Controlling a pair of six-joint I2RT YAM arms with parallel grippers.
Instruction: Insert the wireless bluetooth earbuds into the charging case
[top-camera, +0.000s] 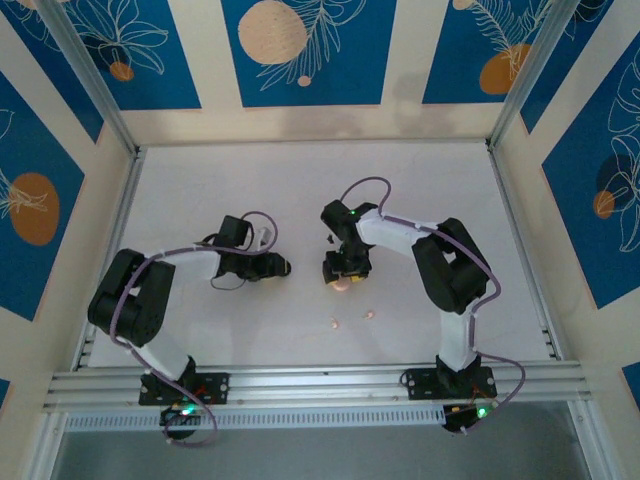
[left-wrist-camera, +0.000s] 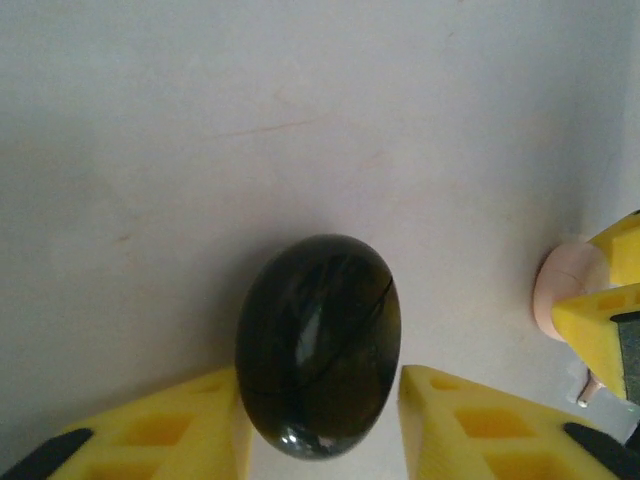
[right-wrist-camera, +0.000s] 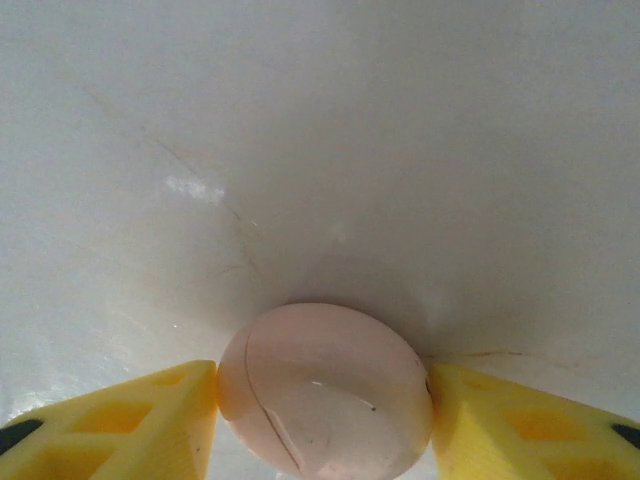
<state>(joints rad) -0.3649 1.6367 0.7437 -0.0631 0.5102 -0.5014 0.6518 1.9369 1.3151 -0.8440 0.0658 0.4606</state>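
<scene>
Two pale pink earbuds (top-camera: 335, 323) (top-camera: 367, 314) lie loose on the white table (top-camera: 200, 200), just nearer than my right gripper. My right gripper (top-camera: 343, 272) (right-wrist-camera: 325, 375) is shut on a closed pink charging case (right-wrist-camera: 325, 390) (top-camera: 343, 284), with a yellow finger pressing each side. My left gripper (top-camera: 278, 266) (left-wrist-camera: 320, 385) is opening around a closed glossy black charging case (left-wrist-camera: 318, 340) (top-camera: 283, 266) resting on the table. Its left finger (left-wrist-camera: 190, 425) touches the case, and the right finger's (left-wrist-camera: 470, 420) corner meets the case's side. The two grippers are a short way apart.
The pink case (left-wrist-camera: 562, 290) and the right gripper's yellow fingers (left-wrist-camera: 610, 310) sit at the right edge of the left wrist view. Tall blue and cream patterned walls (top-camera: 300, 125) bound the table at the back and sides. An aluminium rail (top-camera: 320, 385) runs along the near edge by both arm bases.
</scene>
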